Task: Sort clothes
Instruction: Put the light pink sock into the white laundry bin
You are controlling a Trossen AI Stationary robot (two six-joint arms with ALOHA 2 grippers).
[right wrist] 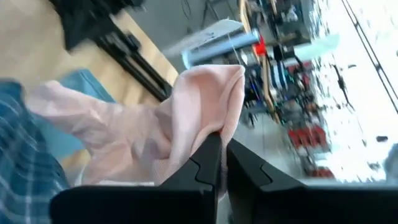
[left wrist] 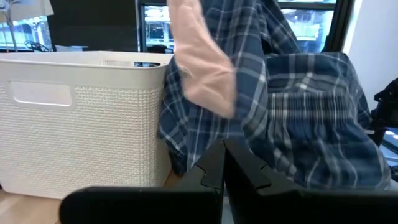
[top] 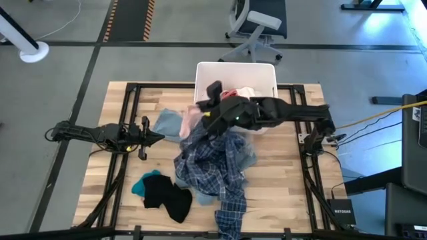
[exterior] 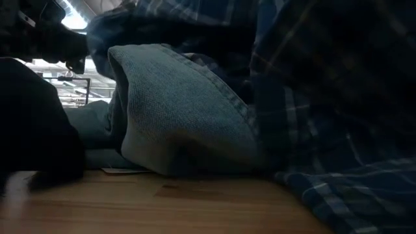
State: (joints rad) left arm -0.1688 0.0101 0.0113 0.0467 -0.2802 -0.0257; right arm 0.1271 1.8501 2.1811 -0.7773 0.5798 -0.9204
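Observation:
My right gripper reaches in from the table's right, just in front of the white bin, and is shut on a pink garment. A blue-and-white plaid garment hangs beside the pink one; its lower part lies spread on the table. A light blue-grey garment lies left of it. A black garment and a teal one lie near the front left. My left gripper is shut and empty, held well above the table's left. My right gripper pinches a folded upper edge of the pink garment between its two fingers. The garment is lifted and hangs slack below the fingers, beside the bin's wall. Whether the fingers also hold the plaid cloth, I cannot tell.
The bin stands at the table's far middle, with some light cloth inside. The low view shows the blue-grey garment resting on the wooden tabletop, with plaid cloth over it. An office chair stands beyond the table.

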